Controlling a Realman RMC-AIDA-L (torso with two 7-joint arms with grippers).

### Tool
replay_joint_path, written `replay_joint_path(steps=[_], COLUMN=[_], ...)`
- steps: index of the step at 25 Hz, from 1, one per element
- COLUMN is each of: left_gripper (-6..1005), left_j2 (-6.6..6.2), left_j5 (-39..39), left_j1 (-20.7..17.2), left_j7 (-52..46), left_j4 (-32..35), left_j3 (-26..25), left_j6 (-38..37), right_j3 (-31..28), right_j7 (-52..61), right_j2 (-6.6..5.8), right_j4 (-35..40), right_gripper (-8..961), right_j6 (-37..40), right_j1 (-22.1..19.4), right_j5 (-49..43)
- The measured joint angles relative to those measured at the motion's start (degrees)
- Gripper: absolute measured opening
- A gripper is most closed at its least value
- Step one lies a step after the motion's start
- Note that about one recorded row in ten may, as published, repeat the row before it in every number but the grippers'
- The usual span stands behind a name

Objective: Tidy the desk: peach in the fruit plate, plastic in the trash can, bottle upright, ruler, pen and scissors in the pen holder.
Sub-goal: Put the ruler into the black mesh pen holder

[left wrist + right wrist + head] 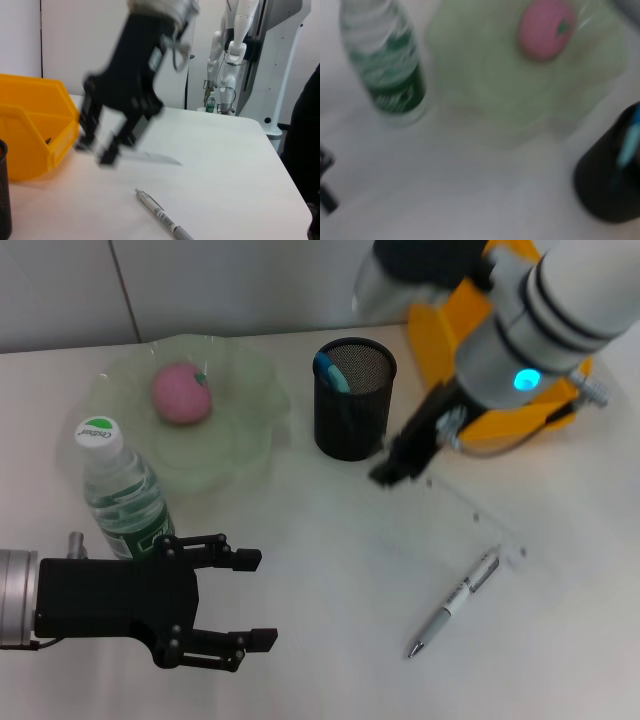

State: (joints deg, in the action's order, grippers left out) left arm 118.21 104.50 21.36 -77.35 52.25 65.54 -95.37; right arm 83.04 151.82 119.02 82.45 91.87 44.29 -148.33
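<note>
Holds the left gripper [262, 600] low over the near left of the desk, just beside the bottle [125, 495], spread wide and empty: idle, and well apart from the work on the other side. Shows the bottle upright with its cap on, so needs nothing more there. Finds the peach [181, 393] lying in the green fruit plate [250, 430], another step that looks done. Places the right gripper [390, 472] a little above the desk, just in front of the black mesh pen holder [350, 420] and at the near end of the clear ruler [480, 520], which runs away from it toward the right. Cannot tell whether this gripper is closed on the ruler or only beside its end, since motion blur hides the contact in the left wrist view. Judges the pose as fitting a pick at the ruler's tip, sensible because a thin flat strip offers little to grab elsewhere and the holder stands close by for the drop. Sees a blue-handled item [332, 372] already standing in the holder, likely the scissors. Leaves the pen [455, 605] flat on the desk, nearer the robot than the ruler and apart from it, not yet collected. Sets the orange trash can [435, 335] behind the right arm, contents unseen.
</note>
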Motion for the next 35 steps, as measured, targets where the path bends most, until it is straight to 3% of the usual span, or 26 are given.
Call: replay_joint_path(steps=[6,11,16,22,35], left_gripper=[835,835,835,835,835], left_j2=[0.07,0.09,0.1,0.09,0.09], left_j5=[0.0,0.0,0.0,0.0,-0.1], left_j1=[0.0,0.0,0.0,0.0,0.0], left_j7=[0.0,0.0,0.1,0.1,0.1], left_j4=[-0.2,-0.4,-0.8,-0.8,-0.8], left_j3=[-0.1,-0.1,-0.1,-0.1,0.0], left_j6=[-0.1,-0.3,-0.4,-0.4,-0.6], right_j3=[-6.7,-7.2,-5.8,-5.6,-4.8], right_j7=[-1.7,-3.2,-4.0,-11.8,-25.2], right_j2=[-0.02,0.24,0.32,0.24,0.33], right_j4=[8.4,11.5,8.0,2.8,-5.7], right_gripper=[381,380,380,380,381], right_j6=[-5.4,-18.0,-29.4,-41.2,-48.8], right_j1=[-2.3,-6.4,-8.8,-11.4,-13.2], right_j5=[-1.8,-1.6,1.8,16.7,32.3])
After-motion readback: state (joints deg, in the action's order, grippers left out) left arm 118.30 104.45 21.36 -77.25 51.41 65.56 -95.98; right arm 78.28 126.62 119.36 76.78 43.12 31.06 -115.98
